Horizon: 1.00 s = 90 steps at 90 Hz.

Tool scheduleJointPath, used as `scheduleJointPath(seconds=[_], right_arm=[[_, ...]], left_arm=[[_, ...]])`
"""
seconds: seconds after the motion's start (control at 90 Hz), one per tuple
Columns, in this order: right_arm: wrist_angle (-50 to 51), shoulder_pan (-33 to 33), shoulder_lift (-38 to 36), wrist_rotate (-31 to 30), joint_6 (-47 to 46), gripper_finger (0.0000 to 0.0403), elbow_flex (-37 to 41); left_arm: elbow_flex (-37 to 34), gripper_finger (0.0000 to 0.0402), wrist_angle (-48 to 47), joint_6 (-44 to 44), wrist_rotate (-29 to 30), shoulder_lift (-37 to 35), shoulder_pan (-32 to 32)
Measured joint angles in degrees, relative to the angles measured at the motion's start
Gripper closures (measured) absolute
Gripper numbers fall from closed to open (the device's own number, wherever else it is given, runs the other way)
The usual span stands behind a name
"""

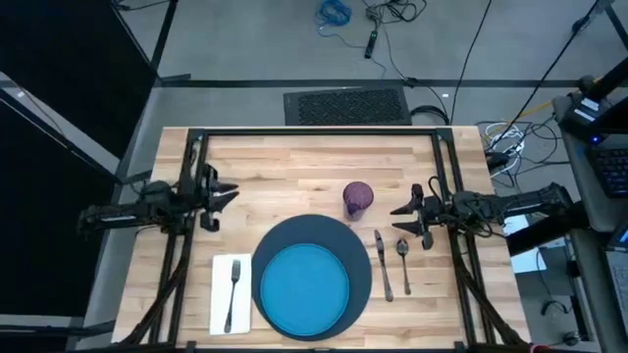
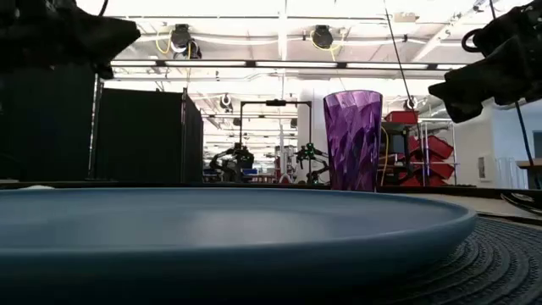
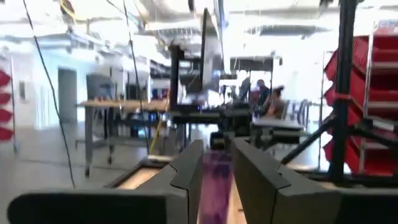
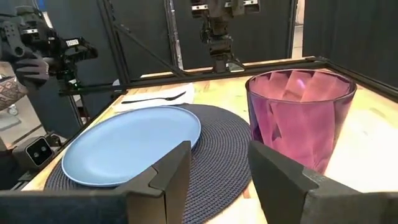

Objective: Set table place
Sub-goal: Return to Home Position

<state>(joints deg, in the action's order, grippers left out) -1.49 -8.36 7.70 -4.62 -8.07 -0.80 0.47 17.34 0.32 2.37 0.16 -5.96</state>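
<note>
On the table (image 1: 294, 157) lies a dark round charger (image 1: 361, 263) with a bright blue plate (image 1: 304, 289) on it. To the charger's left a white napkin (image 1: 220, 294) carries a dark fork (image 1: 234, 292). A knife (image 1: 383, 265) and a spoon (image 1: 403, 260) lie to its right. A purple cup (image 1: 357, 199) stands upright beyond the charger's far right rim. My left gripper (image 1: 232, 193) hovers open at the table's left, pointing toward the cup (image 3: 216, 177). To the right of the cup (image 4: 301, 118), my right gripper (image 1: 397, 216) is open with nothing between its fingers.
A black metal frame (image 1: 314, 133) runs along the far edge and down both sides of the table. Bare wood lies between the frame's far bar and the cup. Cables and a floor mat (image 1: 345, 104) lie on the floor beyond the table.
</note>
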Motion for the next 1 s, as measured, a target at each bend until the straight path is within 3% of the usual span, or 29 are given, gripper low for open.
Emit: scheduleJointPath(seconds=[0.378, 0.511, 1.0], right_arm=[[0.06, 0.01, 0.1, -0.02, -0.03, 0.0255, 0.0], [0.07, 0.0, 0.18, 0.04, 1.46, 0.0255, 0.0], [0.06, 0.01, 0.18, 0.17, 1.63, 0.0255, 0.0]], left_arm=[[0.0, 0.033, -13.78, 0.86, 1.84, 0.22, -0.02], [0.0, 0.033, -16.84, -1.38, -1.9, 0.21, -0.02], [0.0, 0.033, -16.9, -1.38, -2.49, 0.28, -0.02]])
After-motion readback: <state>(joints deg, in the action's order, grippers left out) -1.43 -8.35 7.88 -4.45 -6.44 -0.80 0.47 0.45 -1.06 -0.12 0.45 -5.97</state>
